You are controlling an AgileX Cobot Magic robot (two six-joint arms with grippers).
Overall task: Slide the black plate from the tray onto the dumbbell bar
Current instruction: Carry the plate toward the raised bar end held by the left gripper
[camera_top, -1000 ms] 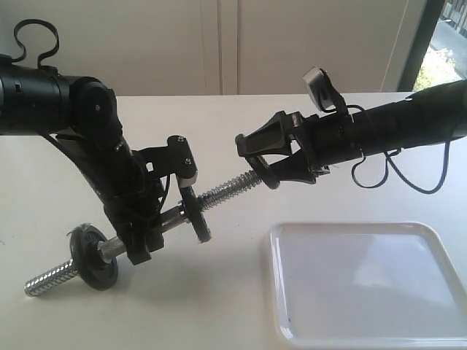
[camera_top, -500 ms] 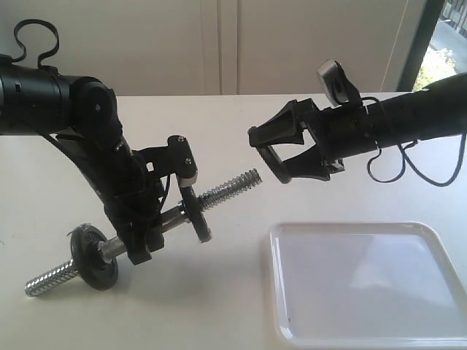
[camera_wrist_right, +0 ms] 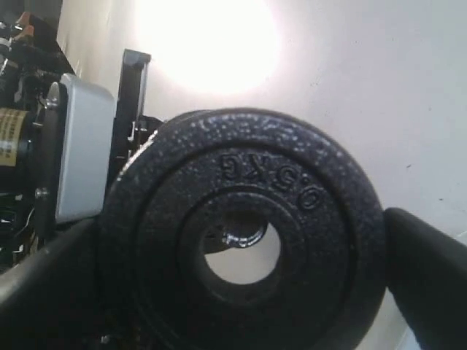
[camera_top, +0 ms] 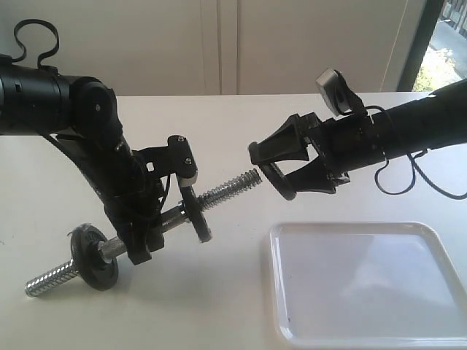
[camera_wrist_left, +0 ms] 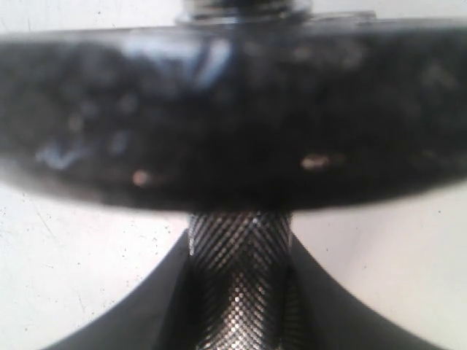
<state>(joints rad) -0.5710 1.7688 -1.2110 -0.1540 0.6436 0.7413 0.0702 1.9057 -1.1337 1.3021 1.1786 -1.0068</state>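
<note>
Black weight discs, total: 3
Black plate point(camera_wrist_right: 317, 233): 1
Other discs: 2, outer disc point(camera_top: 93, 257), inner disc point(camera_top: 197, 214)
Dumbbell bar point(camera_top: 230, 187): 1
Tray point(camera_top: 365, 284): 1
Grippers: 2, left gripper point(camera_top: 148, 235), right gripper point(camera_top: 271, 173)

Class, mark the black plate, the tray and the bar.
black plate point(camera_wrist_right: 328, 240): right wrist view, its flat face beside the hole.
tray point(camera_top: 365, 284): exterior view, bare floor.
bar point(camera_top: 228, 189): exterior view, threaded end.
</note>
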